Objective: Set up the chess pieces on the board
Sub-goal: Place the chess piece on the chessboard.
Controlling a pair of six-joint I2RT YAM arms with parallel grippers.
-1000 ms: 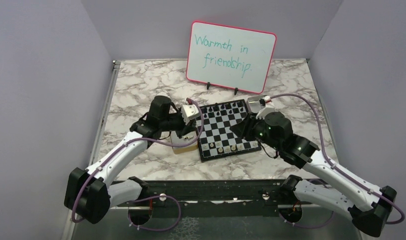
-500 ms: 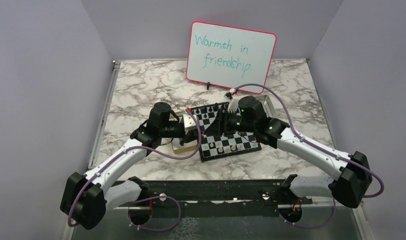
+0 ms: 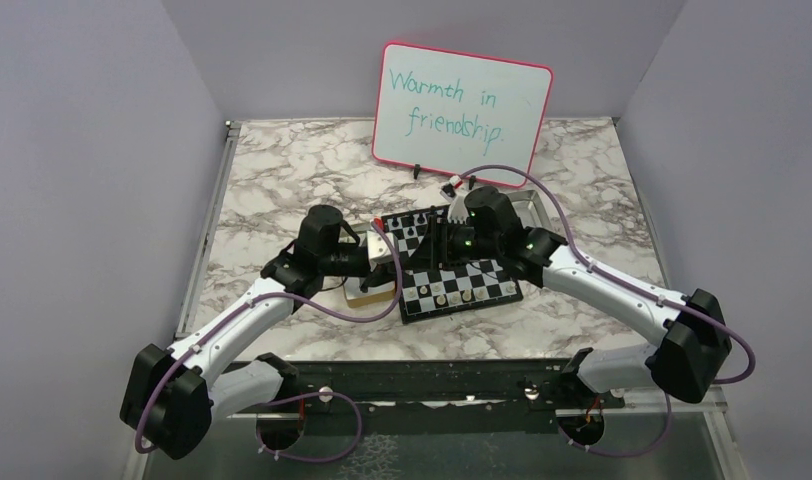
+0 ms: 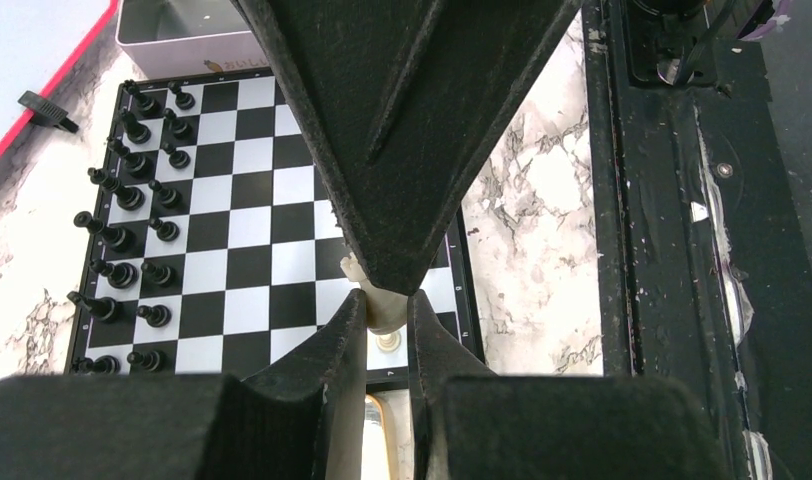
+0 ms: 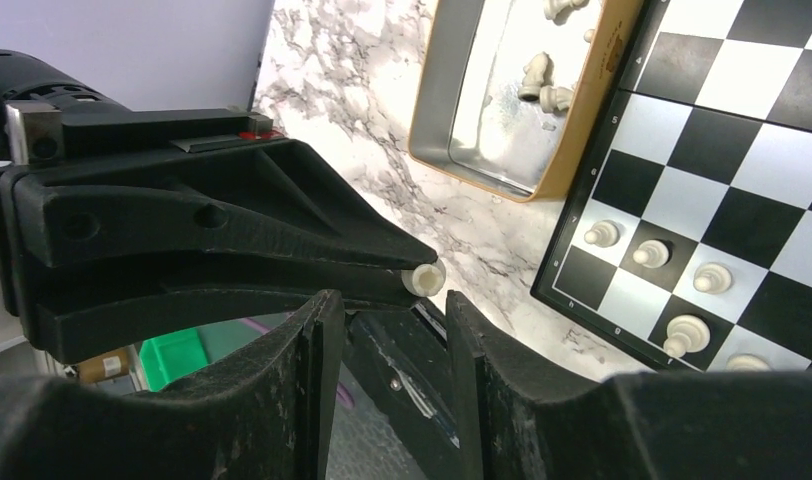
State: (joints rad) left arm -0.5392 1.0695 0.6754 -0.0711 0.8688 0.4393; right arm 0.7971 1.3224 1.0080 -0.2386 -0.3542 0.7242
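Left gripper (image 4: 385, 305) is clamping one small pale cream piece (image 5: 424, 278) and holding it over the near-left corner of the black-and-white chequered board (image 4: 250, 228). Right gripper (image 5: 392, 297) is sitting tip-to-tip with it, jaws apart, the piece just off its fingertips and not pinched. Five cream pieces (image 5: 687, 335) are standing on the board's near rows in the right wrist view, at least three are lying in the tan box (image 5: 432, 100) just left of the board, and black pieces (image 4: 112, 235) are lining the far edge, sixteen by my count, two rows of eight.
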